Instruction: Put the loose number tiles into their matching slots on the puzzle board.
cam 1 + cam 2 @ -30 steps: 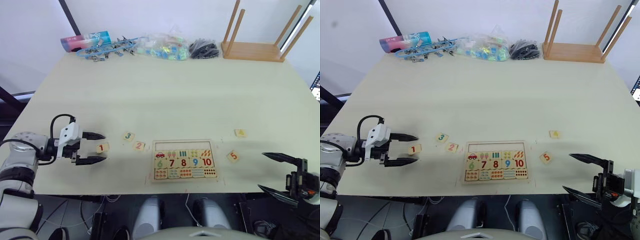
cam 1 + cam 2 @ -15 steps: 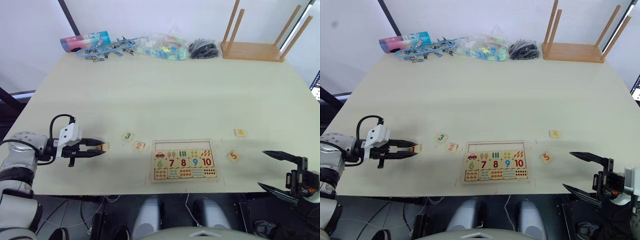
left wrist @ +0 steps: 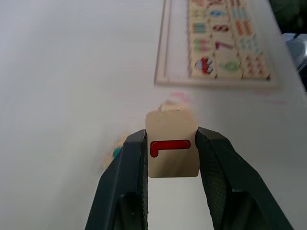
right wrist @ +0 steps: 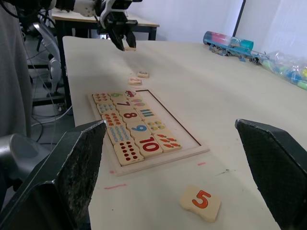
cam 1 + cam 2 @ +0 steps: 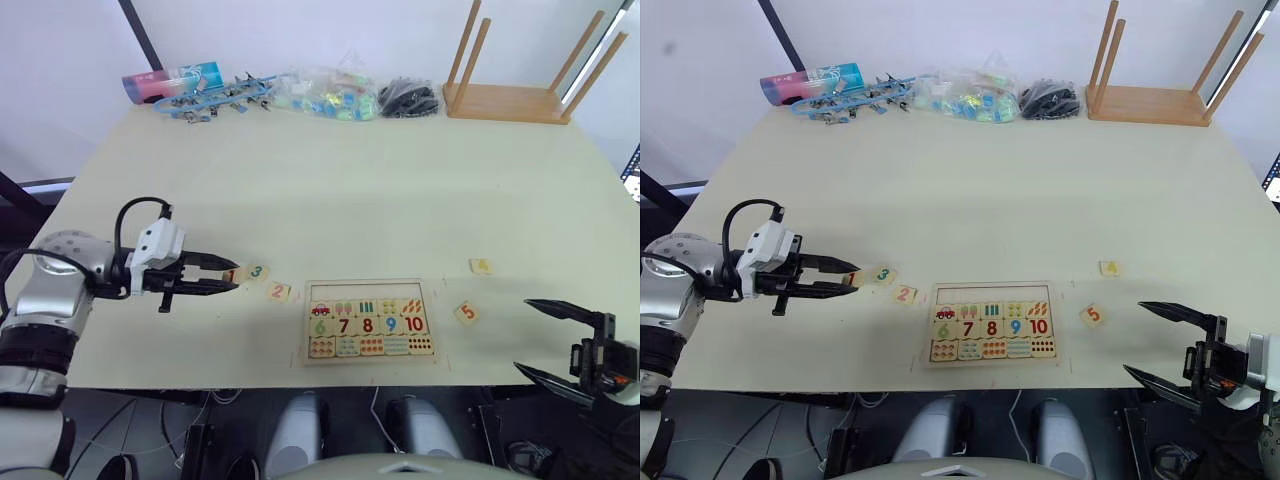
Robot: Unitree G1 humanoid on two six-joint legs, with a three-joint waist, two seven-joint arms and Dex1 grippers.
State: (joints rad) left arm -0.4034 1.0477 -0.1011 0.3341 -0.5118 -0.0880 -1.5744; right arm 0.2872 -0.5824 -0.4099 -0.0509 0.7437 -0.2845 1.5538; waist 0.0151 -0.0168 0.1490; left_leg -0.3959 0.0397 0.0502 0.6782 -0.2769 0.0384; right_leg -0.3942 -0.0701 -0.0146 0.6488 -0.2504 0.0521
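My left gripper point(image 5: 231, 279) is shut on the number tile with a red 1 point(image 3: 171, 158) and holds it a little above the table, just left of the tile marked 3 point(image 5: 257, 271). Tile 2 point(image 5: 279, 292) lies between that one and the puzzle board point(image 5: 306, 322). The board's top row of slots point(image 5: 365, 292) stands empty above rows of picture, number and dot tiles. Tile 5 point(image 5: 465, 312) and tile 4 point(image 5: 481, 266) lie right of the board. My right gripper point(image 5: 521, 336) hangs open over the table's front right part, holding nothing.
A wooden stand with upright dowels point(image 5: 505, 100) sits at the back right. Along the back edge lie a black bundle point(image 5: 408, 99), a clear bag of coloured pieces point(image 5: 325, 93), blue clips point(image 5: 215, 97) and a pink and blue cylinder point(image 5: 170, 80).
My left gripper shut on tile 1, lifted it off the table and carried it right, up beside tile 3. The right gripper stayed put.
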